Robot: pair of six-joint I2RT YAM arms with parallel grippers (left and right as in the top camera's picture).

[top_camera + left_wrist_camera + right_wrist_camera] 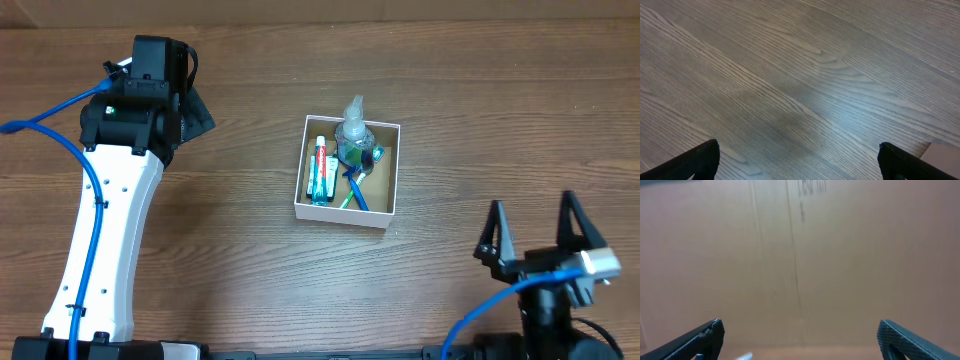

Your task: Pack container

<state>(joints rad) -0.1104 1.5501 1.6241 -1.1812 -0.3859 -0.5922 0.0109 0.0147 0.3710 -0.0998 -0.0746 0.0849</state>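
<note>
Gaping wide and empty, the right gripper (531, 208) sits near the bench's (250, 260) front right corner; the left gripper (799, 157) is likewise spread above the wood.

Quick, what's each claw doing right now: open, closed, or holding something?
Left claw: open, holding nothing.
Right claw: open, holding nothing.

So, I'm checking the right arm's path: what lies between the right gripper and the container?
Nothing. The overhead view shows only bare wooden table between the open right gripper and the container.
</note>
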